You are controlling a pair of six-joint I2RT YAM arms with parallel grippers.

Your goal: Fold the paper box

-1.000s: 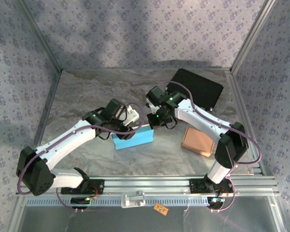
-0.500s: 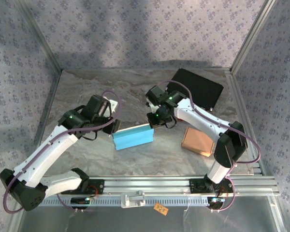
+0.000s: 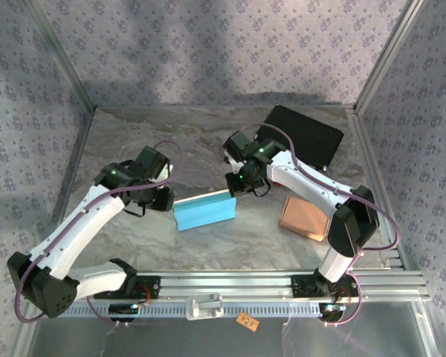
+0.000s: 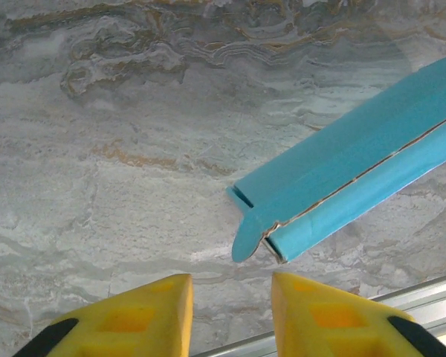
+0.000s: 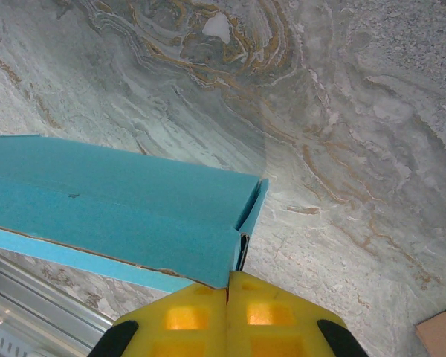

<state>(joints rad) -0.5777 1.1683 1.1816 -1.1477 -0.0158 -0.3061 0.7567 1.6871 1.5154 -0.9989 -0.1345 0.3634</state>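
The blue paper box (image 3: 204,210) lies partly folded near the table's middle, long side running left to right. In the left wrist view its left end (image 4: 342,186) shows a rounded flap and a raw seam. My left gripper (image 3: 160,199) hovers just left of that end; its yellow fingers (image 4: 152,312) stand apart with bare table between them, gripper (image 4: 230,279) open. My right gripper (image 3: 238,186) is at the box's right end. In the right wrist view the gripper (image 5: 228,279) is shut, with the corner of a blue panel (image 5: 119,201) pinched in its seam.
A flat brown cardboard piece (image 3: 303,217) lies right of the box under the right arm. A black flat slab (image 3: 305,137) sits at the back right. The aluminium rail (image 3: 230,282) runs along the near edge, and patterned walls enclose the table.
My left arm has drawn back to the left, off the box's left end, and its jaws have narrowed. The right gripper and the box have stayed put.
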